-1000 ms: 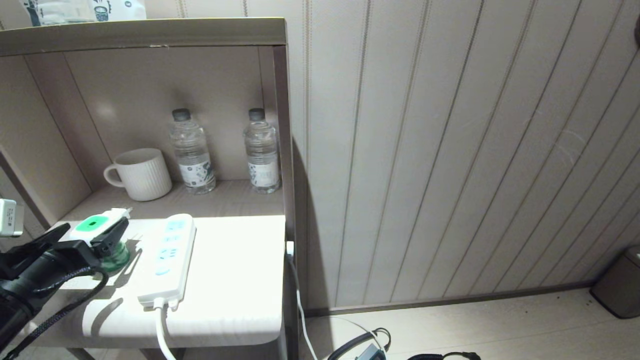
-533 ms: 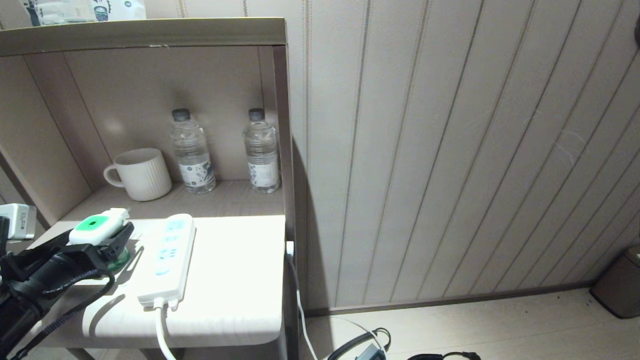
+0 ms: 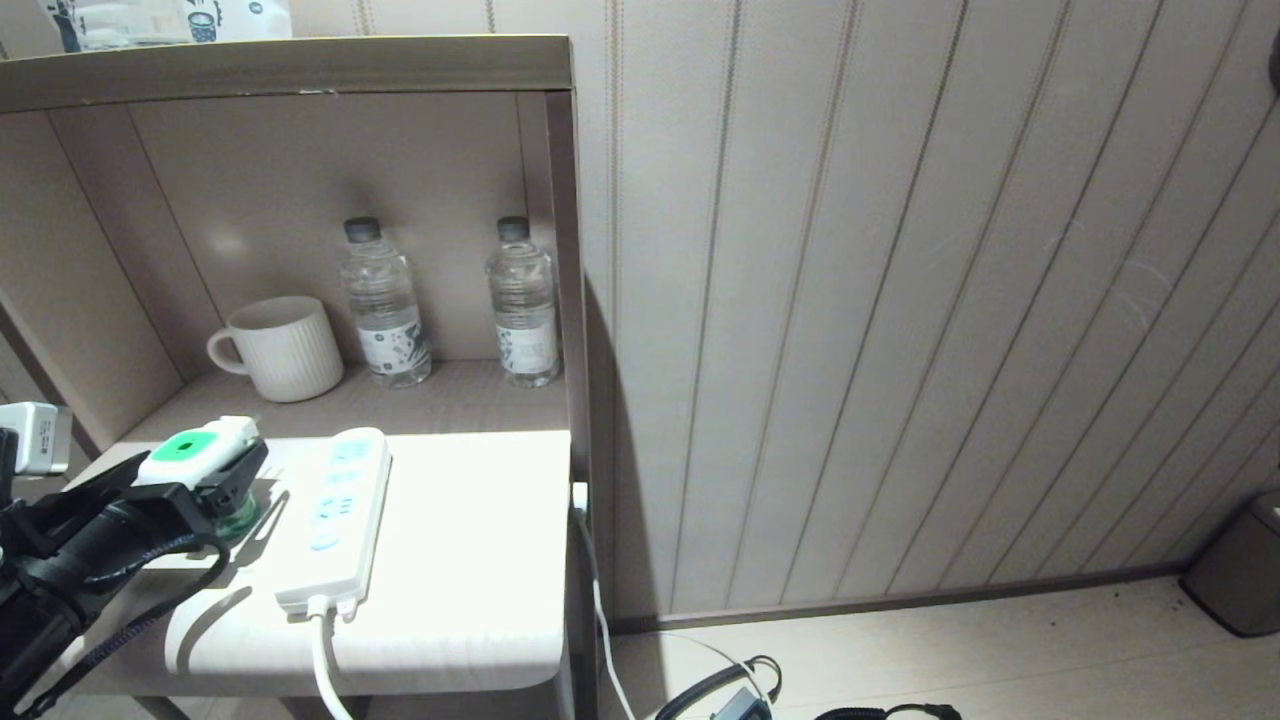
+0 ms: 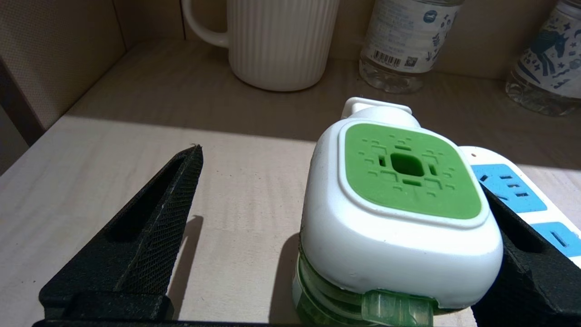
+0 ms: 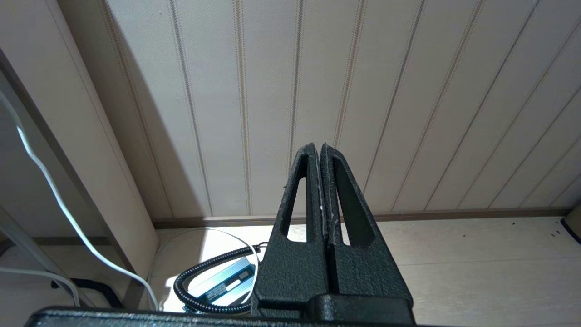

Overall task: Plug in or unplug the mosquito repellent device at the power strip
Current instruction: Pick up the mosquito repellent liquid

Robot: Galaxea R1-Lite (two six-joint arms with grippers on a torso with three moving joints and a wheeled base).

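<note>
Shelf [image 3: 470,560]: white, sunlit.
Device: mosquito repellent device [image 3: 195,455] stands between my left gripper [image 3: 185,480] fingers, unplugged beside power strip [image 3: 335,515].
Grip: my fingers spread wide, not clamping.

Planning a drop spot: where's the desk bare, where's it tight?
Bare: the desk right of the power strip, out to its right edge. Tight: left side, where the open left gripper brackets the mosquito repellent device; back ledge holds the mug and two bottles.

The mosquito repellent device [image 4: 399,213] has a smooth, slightly glossy white plastic shell, a matt green embossed centre and a translucent green bottle. The left gripper [image 4: 336,227] fingers [image 4: 154,236] look rough, matt black. The power strip [image 3: 335,515] is smooth white plastic. The shelf [image 3: 470,560] shows pale wood grain; the ribbed mug [image 3: 285,347] looks matt ceramic.
</note>
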